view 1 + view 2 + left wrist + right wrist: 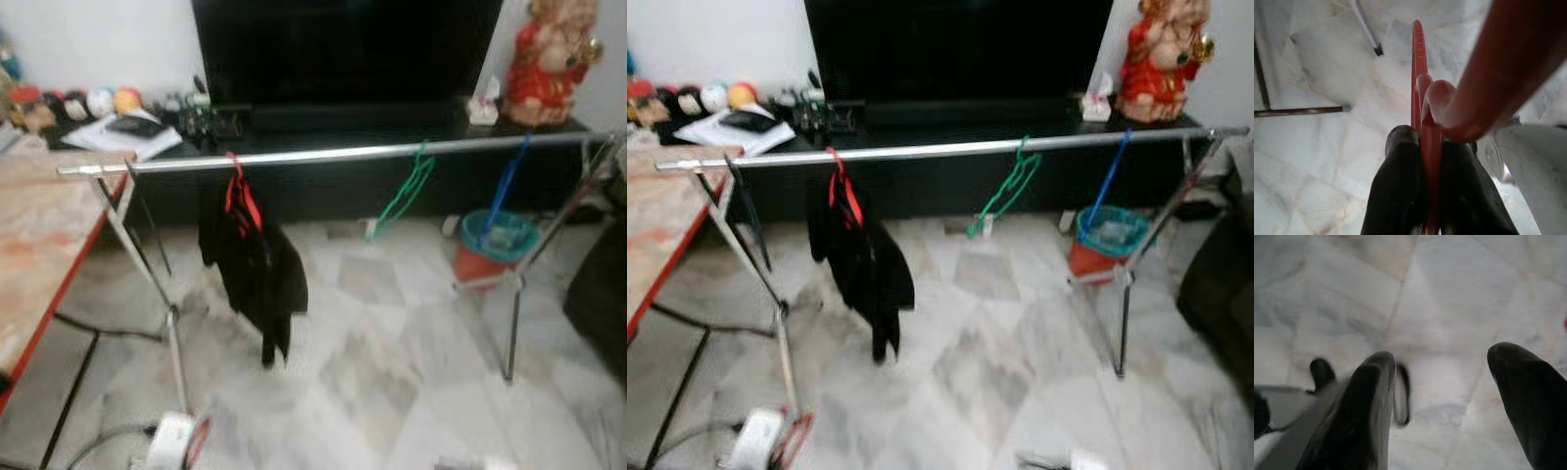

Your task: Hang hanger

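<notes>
Two black fingers (1400, 191) of the left gripper (1426, 147) are clamped on a red hanger (1422, 112), low, well below the rail (333, 154). The right gripper (1442, 377) is wide apart, empty. Risk: the thin hanger may twist in this grip, so its hook misses the rail.

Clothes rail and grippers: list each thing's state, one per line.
Clothes rail: standing, level.
Red hanger on rail: hung, carrying a black garment.
Green hanger: hung, bare.
Blue hanger: hung, bare.
Left gripper: shut on a red hanger.
Right gripper: open, holding nothing.
</notes>
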You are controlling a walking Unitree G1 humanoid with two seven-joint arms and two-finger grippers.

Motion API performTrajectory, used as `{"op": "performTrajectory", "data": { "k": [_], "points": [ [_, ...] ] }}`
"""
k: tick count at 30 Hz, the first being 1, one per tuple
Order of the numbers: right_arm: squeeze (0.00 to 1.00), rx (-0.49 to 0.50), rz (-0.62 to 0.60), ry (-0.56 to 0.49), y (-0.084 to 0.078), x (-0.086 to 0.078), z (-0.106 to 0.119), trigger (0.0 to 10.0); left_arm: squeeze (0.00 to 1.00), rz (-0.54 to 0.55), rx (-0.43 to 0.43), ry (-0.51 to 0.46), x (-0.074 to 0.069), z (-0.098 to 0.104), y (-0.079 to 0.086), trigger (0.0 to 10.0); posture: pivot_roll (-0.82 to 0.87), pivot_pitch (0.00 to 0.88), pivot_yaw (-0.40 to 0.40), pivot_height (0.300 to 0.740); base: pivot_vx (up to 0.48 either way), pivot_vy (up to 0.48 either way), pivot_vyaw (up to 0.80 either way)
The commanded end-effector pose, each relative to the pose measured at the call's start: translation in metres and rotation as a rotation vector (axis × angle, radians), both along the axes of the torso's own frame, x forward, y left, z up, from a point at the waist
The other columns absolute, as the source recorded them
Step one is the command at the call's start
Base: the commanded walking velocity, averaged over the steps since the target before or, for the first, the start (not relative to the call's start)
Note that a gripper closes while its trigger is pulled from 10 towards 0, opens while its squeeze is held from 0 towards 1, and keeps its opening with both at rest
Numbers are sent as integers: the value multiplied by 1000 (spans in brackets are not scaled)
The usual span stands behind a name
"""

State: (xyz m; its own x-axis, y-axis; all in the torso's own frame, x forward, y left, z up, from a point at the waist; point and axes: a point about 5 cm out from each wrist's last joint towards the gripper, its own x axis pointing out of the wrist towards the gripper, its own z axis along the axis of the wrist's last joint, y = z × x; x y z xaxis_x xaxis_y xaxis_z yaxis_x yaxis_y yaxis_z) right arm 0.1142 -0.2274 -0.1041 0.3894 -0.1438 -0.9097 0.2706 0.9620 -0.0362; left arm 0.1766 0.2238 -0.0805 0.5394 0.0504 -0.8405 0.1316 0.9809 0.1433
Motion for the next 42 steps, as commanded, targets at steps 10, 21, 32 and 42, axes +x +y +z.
{"op": "performTrajectory", "data": {
  "k": [10, 21, 32, 42],
  "points": [
    [0, 9, 42, 14, 7, -1, -2, 10000, 0, 3, -10, -10, 6, 2, -3, 10000, 35, 0, 27, 740, 343, 0, 527],
    [0, 17, 31, 12, 5, -1, -2, 10000, 0, 9, -14, -8, 5, 1, -5, 10000, 36, 0, 22, 740, 345, 0, 0],
    [0, 20, 40, 13, 5, -2, -2, 10000, 0, 57, -34, -26, 6, 1, -6, 10000, 33, 0, 25, 740, 145, 0, 0],
    [0, 25, 46, 12, 5, -2, -2, 10000, 0, 29, -6, -23, 8, 3, -3, 10000, 34, 0, 26, 740, 0, -24, 0]
  ]
}}
